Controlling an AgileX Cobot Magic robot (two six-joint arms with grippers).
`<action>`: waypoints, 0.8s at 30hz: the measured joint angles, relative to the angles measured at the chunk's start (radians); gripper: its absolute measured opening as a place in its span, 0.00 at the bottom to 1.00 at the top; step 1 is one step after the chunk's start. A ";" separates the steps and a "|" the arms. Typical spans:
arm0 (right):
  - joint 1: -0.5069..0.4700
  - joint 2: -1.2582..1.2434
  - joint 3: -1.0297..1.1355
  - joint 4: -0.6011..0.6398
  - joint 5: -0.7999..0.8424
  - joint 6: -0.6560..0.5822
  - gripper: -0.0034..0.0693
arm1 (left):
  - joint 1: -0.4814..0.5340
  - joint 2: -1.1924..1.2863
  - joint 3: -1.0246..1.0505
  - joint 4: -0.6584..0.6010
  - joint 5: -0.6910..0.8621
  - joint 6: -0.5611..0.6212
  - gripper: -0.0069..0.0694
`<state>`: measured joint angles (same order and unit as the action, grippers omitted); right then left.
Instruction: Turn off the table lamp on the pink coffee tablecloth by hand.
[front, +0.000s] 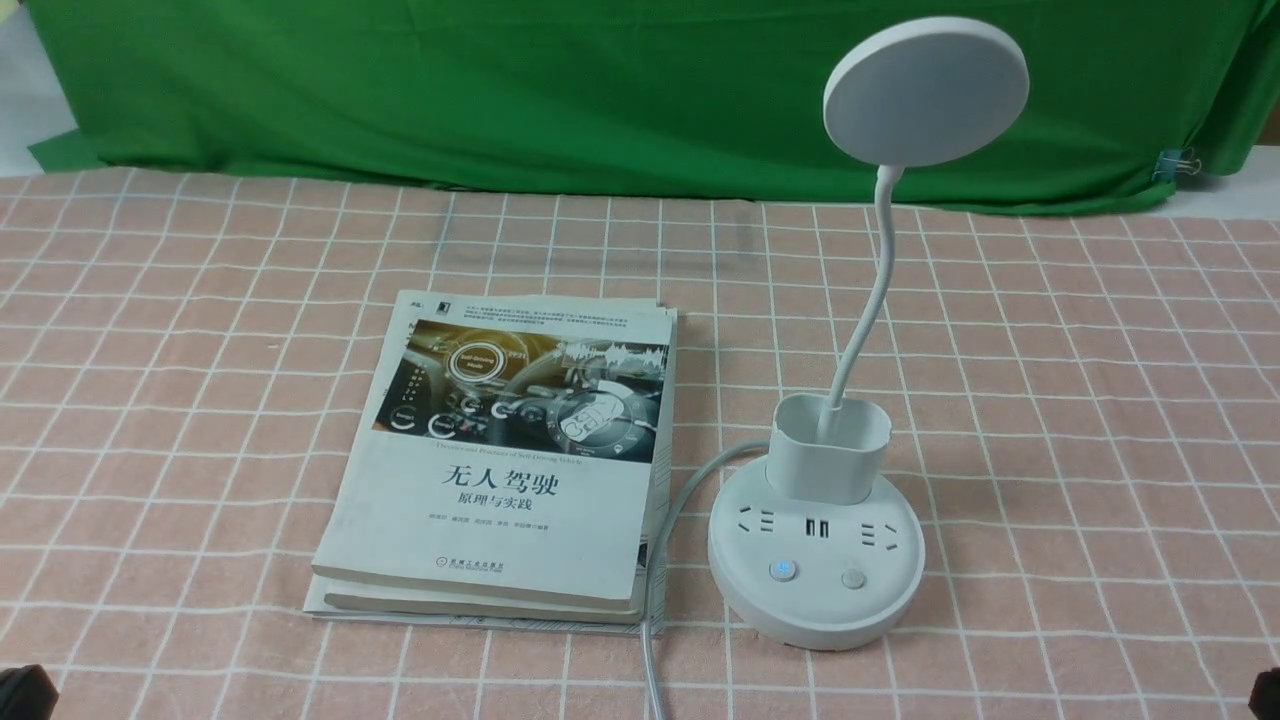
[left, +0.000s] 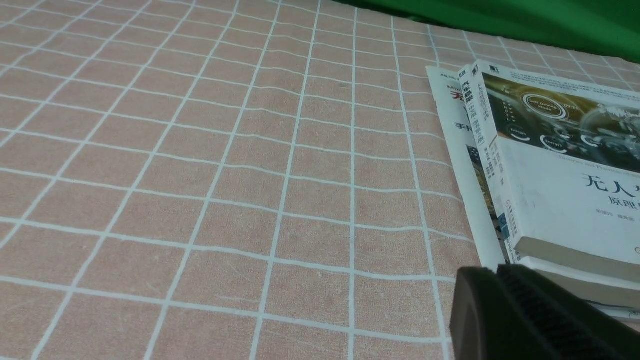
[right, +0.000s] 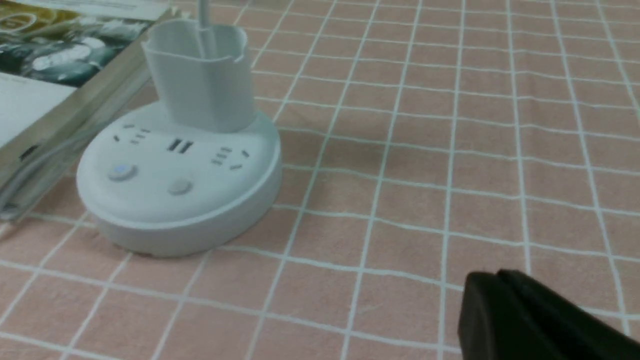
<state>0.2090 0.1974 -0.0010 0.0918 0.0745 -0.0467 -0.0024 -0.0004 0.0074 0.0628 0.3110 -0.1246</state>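
Well, we are keeping our right gripper (right: 494, 274) clenched with nothing in it, off at about four o'clock from the table lamp (front: 820, 560), and our left gripper (left: 492, 272) is showing its tips pressed together too, also empty. The lamp is standing upright on the pink checked tablecloth (front: 1060, 420), at roughly four o'clock from the stacked books (front: 500, 510). We are seeing a dull, seemingly unlit disc head (front: 925, 92), yet the blue-lit button (front: 782, 570) is glowing at seven o'clock on the round base, so we are judging that the lamp may already be off and that another press could be switching it back on. The plain button (front: 853, 579) is sitting close by at five o'clock, and if we are coming in slightly askew, we are risking the wrong one. Pressing off-centre or at a slant could be sliding the base over the cloth and rucking it, while a high approach could be knocking the bendy neck (front: 884, 250) or clipping the cup-shaped holder (front: 828, 455), sending the lamp rocking. The power cable (front: 655, 570) is curving out at ten o'clock and running beside the books, so dragging it could be tugging the lamp askew.
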 joint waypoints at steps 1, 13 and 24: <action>-0.011 -0.034 0.004 -0.001 0.013 0.000 0.10 | 0.000 0.000 0.000 0.000 0.000 0.000 0.10; -0.032 -0.197 0.007 -0.039 0.151 -0.042 0.10 | 0.000 0.000 0.000 0.000 0.000 0.000 0.10; -0.032 -0.197 0.007 -0.040 0.154 -0.043 0.13 | 0.000 0.000 0.000 0.000 0.000 0.000 0.10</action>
<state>0.1766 0.0000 0.0059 0.0513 0.2290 -0.0899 -0.0024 -0.0004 0.0074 0.0628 0.3111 -0.1246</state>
